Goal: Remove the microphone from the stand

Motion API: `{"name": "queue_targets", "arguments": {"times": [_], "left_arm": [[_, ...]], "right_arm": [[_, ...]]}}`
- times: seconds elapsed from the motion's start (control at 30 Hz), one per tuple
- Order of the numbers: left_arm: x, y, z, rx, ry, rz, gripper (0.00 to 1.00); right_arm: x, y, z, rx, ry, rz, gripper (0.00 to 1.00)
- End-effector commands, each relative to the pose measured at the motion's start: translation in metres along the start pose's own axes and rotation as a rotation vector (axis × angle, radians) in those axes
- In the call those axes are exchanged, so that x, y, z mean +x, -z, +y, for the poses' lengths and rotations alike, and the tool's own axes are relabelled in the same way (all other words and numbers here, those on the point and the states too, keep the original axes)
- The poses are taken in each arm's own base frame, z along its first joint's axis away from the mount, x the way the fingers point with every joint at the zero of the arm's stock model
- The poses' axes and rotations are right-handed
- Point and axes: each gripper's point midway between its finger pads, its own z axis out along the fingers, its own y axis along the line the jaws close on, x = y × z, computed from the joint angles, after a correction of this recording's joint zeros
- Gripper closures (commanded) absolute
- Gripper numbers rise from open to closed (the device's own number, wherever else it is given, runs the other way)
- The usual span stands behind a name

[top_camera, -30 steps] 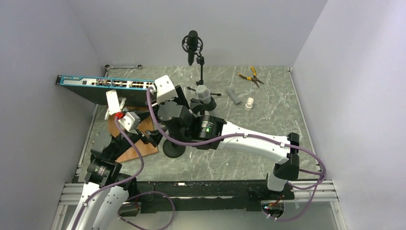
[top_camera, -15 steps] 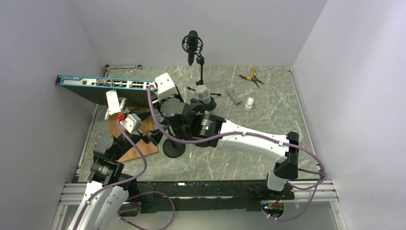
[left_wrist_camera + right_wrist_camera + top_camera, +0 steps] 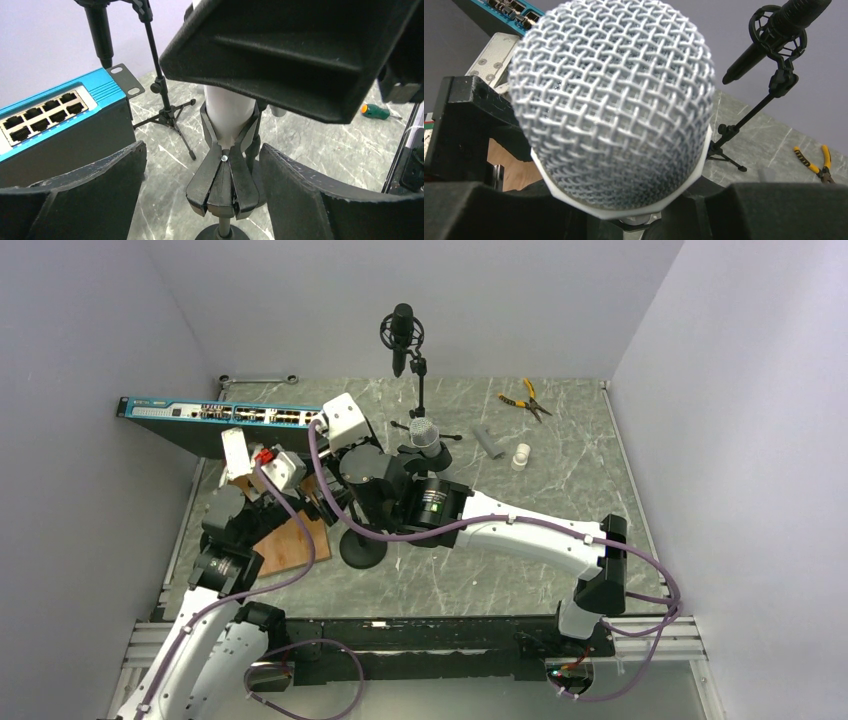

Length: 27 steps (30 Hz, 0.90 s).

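Note:
The microphone (image 3: 424, 432) has a silver mesh head (image 3: 611, 100) and a white body (image 3: 227, 110). It sits in the black clip (image 3: 225, 180) of a stand with a round black base (image 3: 362, 552). My right gripper (image 3: 410, 460) is closed around the microphone body just under the head, with its fingers (image 3: 774, 210) on both sides. In the right wrist view the gripper (image 3: 639, 220) has its contact hidden by the head. My left gripper (image 3: 200, 150) is open, and its fingers (image 3: 300, 195) straddle the clip without touching it. It shows left of the stand in the top view (image 3: 325, 502).
A blue network switch (image 3: 225, 412) lies at the back left and a wooden board (image 3: 290, 540) under the left arm. A second black microphone on a tripod (image 3: 402, 335) stands behind. Yellow pliers (image 3: 525, 398), a grey tube (image 3: 490, 440), a white fitting (image 3: 520, 455) and a wrench (image 3: 258, 380) lie on the table.
My left arm has moved only slightly, with its open gripper around the stand's clip. The right arm and the microphone have barely moved.

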Motion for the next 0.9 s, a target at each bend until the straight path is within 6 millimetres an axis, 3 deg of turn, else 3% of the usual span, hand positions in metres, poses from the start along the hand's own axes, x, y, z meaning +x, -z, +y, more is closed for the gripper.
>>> {"name": "queue_targets", "arguments": {"times": [0.0,0.1,0.3,0.53,0.6,0.63,0.7,0.73,0.77,0.87], "left_arm": [[-0.011,0.000,-0.010,0.055,-0.035,-0.051,0.15],[-0.008,0.004,-0.012,0.053,-0.044,-0.062,0.09],[0.001,0.006,-0.007,0.027,-0.057,-0.043,0.12],[-0.001,0.004,-0.002,0.007,-0.052,-0.036,0.33],[-0.002,0.003,-0.004,0.017,-0.056,-0.037,0.43],[-0.002,0.003,-0.004,0.018,-0.058,-0.035,0.53],[0.001,0.002,-0.002,0.022,-0.086,-0.009,0.77],[0.003,0.002,-0.001,0.022,-0.090,0.010,0.95],[0.006,0.002,0.001,0.013,-0.087,0.028,1.00],[0.011,0.002,0.004,0.000,-0.083,0.051,1.00]], "right_arm": [[-0.015,0.008,-0.004,-0.026,-0.033,-0.035,0.77],[-0.015,0.007,-0.005,-0.029,-0.039,-0.038,0.77],[-0.013,0.005,-0.001,-0.036,-0.037,-0.032,0.76],[-0.014,0.004,0.001,-0.041,-0.041,-0.032,0.76],[-0.014,0.004,0.001,-0.041,-0.039,-0.029,0.77],[-0.015,0.004,0.002,-0.042,-0.039,-0.030,0.77],[-0.017,0.004,0.002,-0.048,-0.040,-0.035,0.78],[-0.018,0.004,0.002,-0.051,-0.040,-0.037,0.79],[-0.019,0.005,0.003,-0.054,-0.043,-0.040,0.80],[-0.025,0.006,0.002,-0.058,-0.054,-0.052,0.83]]}}
